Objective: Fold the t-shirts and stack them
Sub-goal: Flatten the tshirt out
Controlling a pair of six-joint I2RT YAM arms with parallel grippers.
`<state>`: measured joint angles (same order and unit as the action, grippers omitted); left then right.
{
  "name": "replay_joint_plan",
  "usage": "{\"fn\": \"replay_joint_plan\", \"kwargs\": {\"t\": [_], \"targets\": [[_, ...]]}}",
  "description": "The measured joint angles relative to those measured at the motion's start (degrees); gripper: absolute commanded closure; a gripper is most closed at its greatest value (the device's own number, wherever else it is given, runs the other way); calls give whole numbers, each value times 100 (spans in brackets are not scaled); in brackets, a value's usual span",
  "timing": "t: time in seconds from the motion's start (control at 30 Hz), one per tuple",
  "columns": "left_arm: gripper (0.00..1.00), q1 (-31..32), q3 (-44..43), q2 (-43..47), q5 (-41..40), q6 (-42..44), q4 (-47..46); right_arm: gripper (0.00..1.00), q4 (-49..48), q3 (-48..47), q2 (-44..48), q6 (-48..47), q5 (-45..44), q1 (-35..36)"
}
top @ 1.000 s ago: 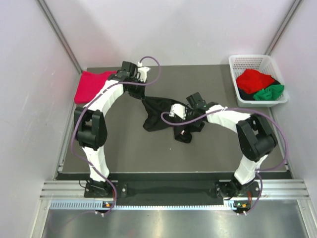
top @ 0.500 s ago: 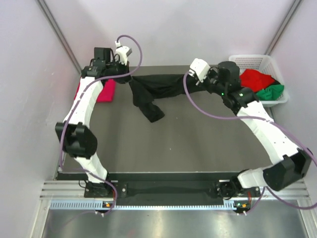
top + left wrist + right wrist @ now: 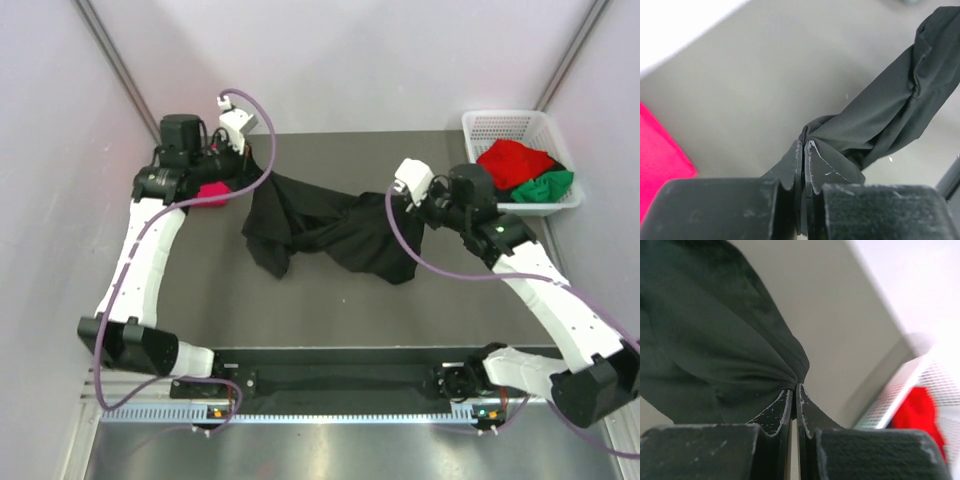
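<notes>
Top view: the black t-shirt hangs lengthwise between the left pincer and the right pincer, sagging toward the counter. Left wrist: the pincer is clamped on a bunched corner, cloth trailing right. Right wrist: the pincer is clamped likewise, cloth spreading left.

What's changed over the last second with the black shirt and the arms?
Both arms lifted from the middle of the table and swung apart. The black t-shirt went from a bunched heap to hanging spread between the left gripper and right gripper, jaws shut on it throughout. The white basket stayed put.
</notes>
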<state>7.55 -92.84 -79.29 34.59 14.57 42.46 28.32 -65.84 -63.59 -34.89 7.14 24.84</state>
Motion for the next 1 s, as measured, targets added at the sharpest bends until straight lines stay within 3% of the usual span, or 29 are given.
{"fn": "replay_joint_plan", "kwargs": {"t": [0.17,0.2,0.27,0.33,0.43,0.53,0.73,1.0], "targets": [[99,2,411,-979,-269,52,-168,100,-120,422,-695,-92,15,-2],[83,2,376,-1403,-424,81,-251,100,-175,433,-892,-101,17,-2],[67,4,-2,-2378,-846,179,-264,100,-310,431,-1237,-136,7,0],[62,-4,-730,-3320,-1237,219,-59,100,-391,422,-1519,-168,-13,-4],[52,-48,-1517,-4048,-1517,184,142,100,-428,424,-1707,-219,-33,-17],[53,-127,-1438,-3965,-1443,66,391,100,-520,424,-1700,-212,-33,-26],[53,-136,-315,-3143,-931,-85,627,99,-581,446,-1700,-190,44,-26],[50,203,-107,-3268,-977,-70,734,99,-605,442,-1867,-92,173,-26]]}}
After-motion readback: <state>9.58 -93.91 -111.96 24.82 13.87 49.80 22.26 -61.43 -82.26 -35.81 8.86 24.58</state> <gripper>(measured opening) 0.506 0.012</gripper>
